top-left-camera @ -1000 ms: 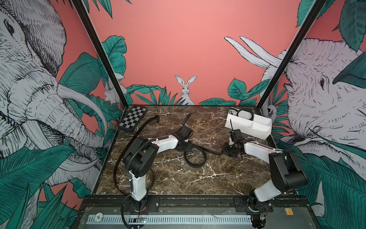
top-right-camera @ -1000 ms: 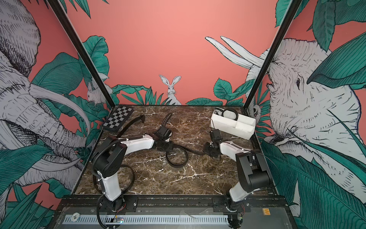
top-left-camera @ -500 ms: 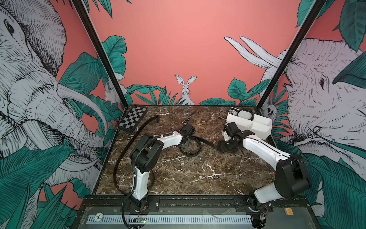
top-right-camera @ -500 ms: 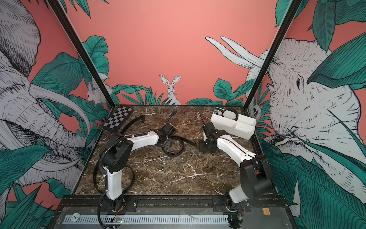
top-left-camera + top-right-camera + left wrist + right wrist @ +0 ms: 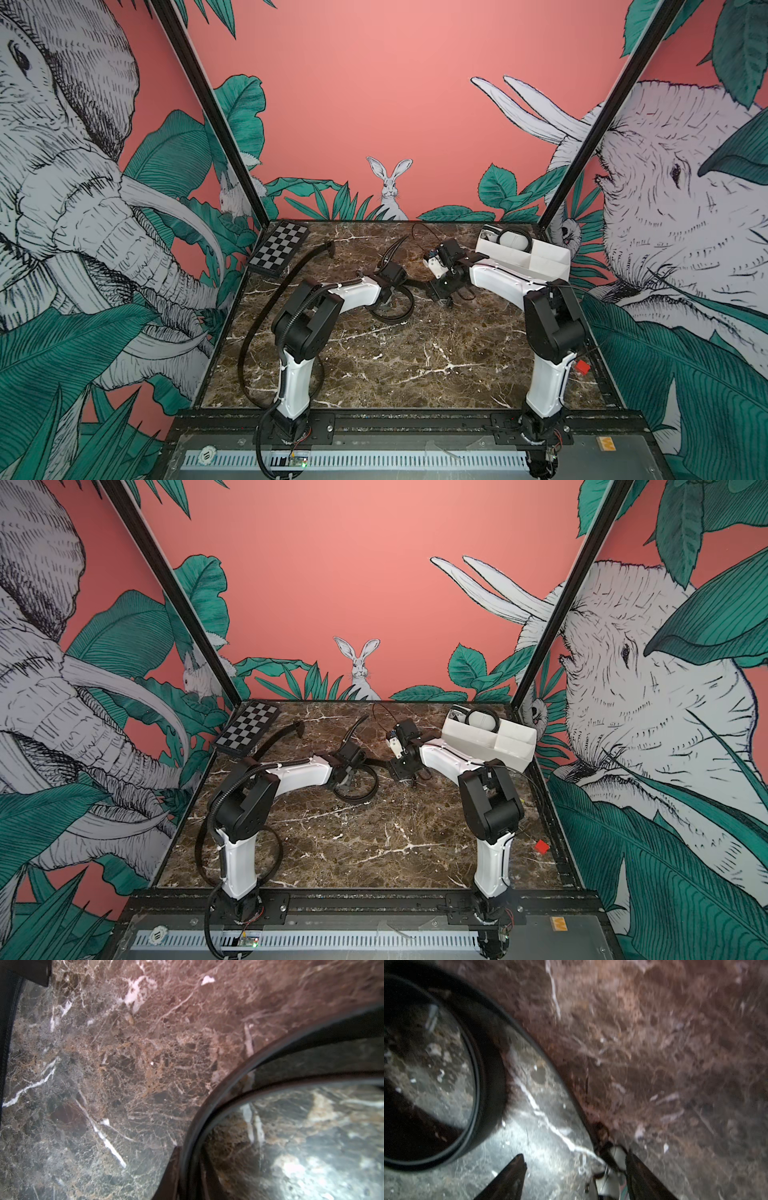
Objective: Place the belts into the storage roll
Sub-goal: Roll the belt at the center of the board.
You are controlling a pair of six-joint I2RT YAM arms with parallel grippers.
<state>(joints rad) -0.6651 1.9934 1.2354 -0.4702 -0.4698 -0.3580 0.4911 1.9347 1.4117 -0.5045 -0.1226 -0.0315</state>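
A black belt (image 5: 395,318) lies looped on the marble table, with my left gripper (image 5: 385,296) shut on it. In the left wrist view the strap (image 5: 209,1109) curves across and runs into the shut jaws. The belt's buckle end (image 5: 612,1157) rests on the table beside one finger of my right gripper (image 5: 575,1167), which is open and grips nothing. A second belt (image 5: 391,252) lies along the left side of the table. The white storage roll (image 5: 540,262) stands at the back right, with a coiled belt (image 5: 515,240) in one compartment.
A checkerboard (image 5: 278,251) lies at the back left corner. The left arm's ribbed cable hose (image 5: 299,270) runs along the arm. A small red block (image 5: 582,368) sits at the right edge.
My right gripper has opened, let go of the belt's end and shifted left toward the left gripper. The left gripper stays shut on the belt, and the loop has slid toward the back.
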